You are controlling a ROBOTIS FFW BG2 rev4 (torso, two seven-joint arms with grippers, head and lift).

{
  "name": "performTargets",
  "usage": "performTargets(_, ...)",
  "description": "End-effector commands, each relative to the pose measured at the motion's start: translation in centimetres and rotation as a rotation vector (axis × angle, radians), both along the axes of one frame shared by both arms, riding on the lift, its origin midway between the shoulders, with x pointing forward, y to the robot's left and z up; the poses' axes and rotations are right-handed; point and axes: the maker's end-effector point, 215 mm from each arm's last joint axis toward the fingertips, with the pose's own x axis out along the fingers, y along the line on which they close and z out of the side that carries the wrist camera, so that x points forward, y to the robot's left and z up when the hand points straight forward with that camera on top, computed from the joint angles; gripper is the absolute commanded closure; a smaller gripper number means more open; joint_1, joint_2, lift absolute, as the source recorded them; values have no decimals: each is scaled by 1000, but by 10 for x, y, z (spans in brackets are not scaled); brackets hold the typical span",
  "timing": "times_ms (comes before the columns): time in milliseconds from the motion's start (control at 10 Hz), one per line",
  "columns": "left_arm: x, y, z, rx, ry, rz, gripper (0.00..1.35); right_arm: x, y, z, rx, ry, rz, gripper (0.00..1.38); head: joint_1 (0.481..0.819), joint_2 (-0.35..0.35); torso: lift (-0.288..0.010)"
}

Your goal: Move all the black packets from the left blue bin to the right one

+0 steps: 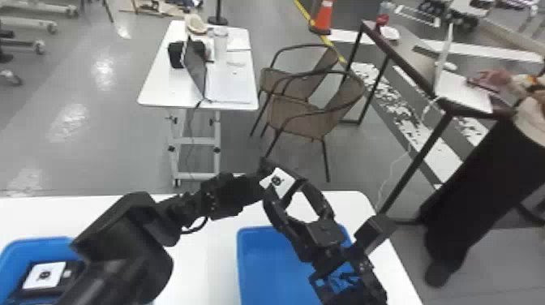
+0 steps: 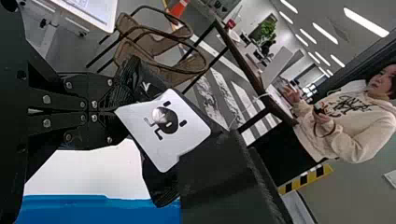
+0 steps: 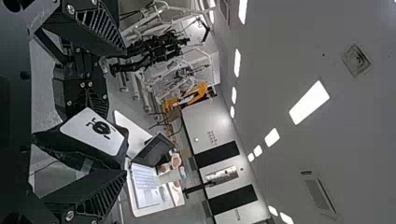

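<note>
Nearby, the left blue bin point(image 1: 30, 243) holds probably several black packets point(image 1: 43, 276). Beyond the right blue bin's point(image 1: 259, 259) near part, the right gripper point(image 1: 286, 187) spreads around another packet point(image 1: 280, 182), grasped by the left gripper point(image 1: 268, 175).

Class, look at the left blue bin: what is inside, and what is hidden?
Inside the left blue bin, a white-labelled black packet is visible. The left arm covers the bin's right side, so whatever lies there cannot be seen.

Your light is bright, coming from long ceiling lamps point(image 3: 309, 102); your head view shows glare patches on the floor point(image 1: 69, 123).
</note>
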Motion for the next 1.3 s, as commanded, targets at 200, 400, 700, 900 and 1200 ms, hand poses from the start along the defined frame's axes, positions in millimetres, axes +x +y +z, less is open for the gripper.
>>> performTargets(200, -14, -11, 3, -55, 26, -30, 1165, 6, 2, -8, 43, 20, 1, 110, 695, -239, 0)
performTargets(400, -15, -8, 9, -59, 24, -24, 1165, 7, 0, -8, 48, 21, 0, 110, 695, -245, 0)
performTargets(700, -4, 44, 25, -102, 29, 71, 1165, 8, -20, -11, 35, 25, -39, 110, 695, -230, 0)
performTargets(900, -7, 57, 30, -142, 47, 88, 1165, 6, -25, -12, 44, 29, -50, 110, 695, -210, 0)
performTargets(1200, -17, 38, 36, -210, 84, 54, 1165, 13, -16, -11, 78, 31, -33, 110, 695, -206, 0)
